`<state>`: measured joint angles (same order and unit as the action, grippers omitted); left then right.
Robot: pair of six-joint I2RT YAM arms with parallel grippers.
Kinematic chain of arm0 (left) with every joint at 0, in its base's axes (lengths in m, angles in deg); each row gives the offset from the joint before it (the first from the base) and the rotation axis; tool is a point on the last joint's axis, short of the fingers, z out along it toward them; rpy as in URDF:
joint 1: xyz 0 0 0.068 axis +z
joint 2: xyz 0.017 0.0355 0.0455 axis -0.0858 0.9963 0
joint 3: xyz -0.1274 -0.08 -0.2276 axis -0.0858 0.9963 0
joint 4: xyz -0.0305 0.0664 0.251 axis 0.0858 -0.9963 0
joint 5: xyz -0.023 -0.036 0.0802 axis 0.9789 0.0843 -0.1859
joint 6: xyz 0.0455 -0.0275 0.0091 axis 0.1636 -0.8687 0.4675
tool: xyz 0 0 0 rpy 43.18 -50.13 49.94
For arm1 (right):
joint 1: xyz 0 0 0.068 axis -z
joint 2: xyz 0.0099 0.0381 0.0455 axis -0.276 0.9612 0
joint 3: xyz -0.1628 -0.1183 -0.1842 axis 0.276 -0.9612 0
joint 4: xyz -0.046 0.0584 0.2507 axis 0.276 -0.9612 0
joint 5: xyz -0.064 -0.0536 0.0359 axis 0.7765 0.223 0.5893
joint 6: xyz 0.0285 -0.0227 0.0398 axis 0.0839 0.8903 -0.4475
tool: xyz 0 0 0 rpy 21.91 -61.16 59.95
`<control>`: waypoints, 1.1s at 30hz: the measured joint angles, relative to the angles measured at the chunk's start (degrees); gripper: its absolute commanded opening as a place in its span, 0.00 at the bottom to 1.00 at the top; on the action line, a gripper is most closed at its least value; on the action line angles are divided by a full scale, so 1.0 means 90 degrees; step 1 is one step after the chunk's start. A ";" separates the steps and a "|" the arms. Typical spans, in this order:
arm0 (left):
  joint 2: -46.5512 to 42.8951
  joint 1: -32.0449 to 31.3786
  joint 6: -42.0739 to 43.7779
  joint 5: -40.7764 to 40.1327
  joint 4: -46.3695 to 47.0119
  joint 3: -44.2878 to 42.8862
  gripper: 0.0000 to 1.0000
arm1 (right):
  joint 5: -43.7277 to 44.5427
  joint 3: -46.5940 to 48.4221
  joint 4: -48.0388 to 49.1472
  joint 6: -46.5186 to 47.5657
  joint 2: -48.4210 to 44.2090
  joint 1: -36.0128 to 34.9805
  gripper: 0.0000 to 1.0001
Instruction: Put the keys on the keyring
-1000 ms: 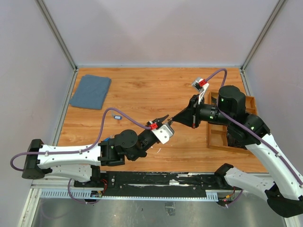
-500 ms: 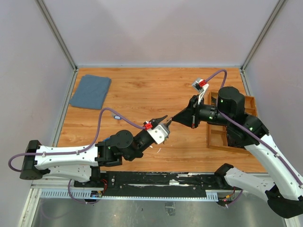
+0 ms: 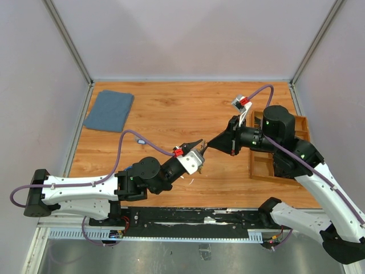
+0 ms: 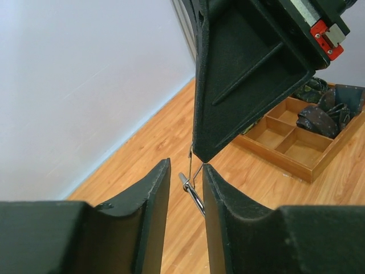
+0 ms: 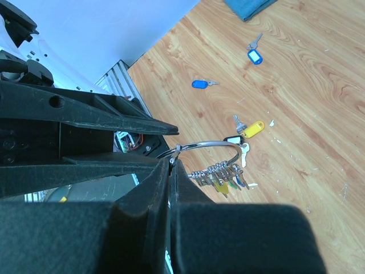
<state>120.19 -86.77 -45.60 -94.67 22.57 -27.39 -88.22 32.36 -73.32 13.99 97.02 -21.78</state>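
Observation:
The keyring (image 5: 212,145) is a thin silver loop held above the table, with several keys (image 5: 223,174) strung on it. My right gripper (image 5: 171,163) is shut on the ring's wire end. In the left wrist view my left gripper (image 4: 186,166) stands a little open. The ring's straight end (image 4: 193,194) lies in the gap against the right finger (image 4: 219,194), just under the right gripper's tip (image 4: 201,154). In the top view both grippers meet at mid-table (image 3: 202,148). Loose keys lie on the wood: a yellow-tagged key (image 5: 251,128), a blue-headed key (image 5: 200,84) and a blue-tagged key (image 5: 254,56).
A wooden compartment tray (image 3: 255,169) with dark items sits at the right edge. A folded blue cloth (image 3: 109,110) lies at the back left. One small blue key (image 3: 140,140) rests on the table left of centre. Grey walls enclose the table.
My left arm has drawn back slightly to the left and toward its base, fingertips still at the ring. The right arm has stayed put.

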 measured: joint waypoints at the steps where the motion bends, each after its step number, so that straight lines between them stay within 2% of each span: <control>1: 0.0000 0.0002 -0.0015 0.0012 0.0002 0.0000 0.40 | -0.0002 0.0000 0.0000 -0.0007 -0.0010 0.0000 0.01; 7: 0.0000 0.0002 -0.0080 0.0148 0.0002 0.0000 0.42 | -0.0002 0.0000 0.0005 -0.0046 -0.0073 0.0000 0.01; 14: 0.0019 0.0002 -0.0126 0.0202 0.0010 0.0000 0.33 | -0.0005 0.0000 0.0005 -0.0061 -0.0085 0.0000 0.01; 20: 0.0056 0.0002 -0.0124 0.0209 0.0029 0.0000 0.31 | -0.0015 0.0000 0.0017 -0.0075 -0.0085 0.0000 0.01; 26: 0.0085 0.0002 -0.0104 0.0206 0.0058 0.0000 0.25 | -0.0080 0.0000 0.0083 -0.0095 -0.0090 0.0000 0.01; 33: 0.0085 0.0002 -0.0051 0.0202 0.0100 0.0000 0.14 | -0.0129 0.0000 0.0100 -0.0097 -0.0102 0.0000 0.01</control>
<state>120.95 -86.74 -46.06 -92.85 23.47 -27.39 -89.38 32.36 -72.43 13.11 96.11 -21.78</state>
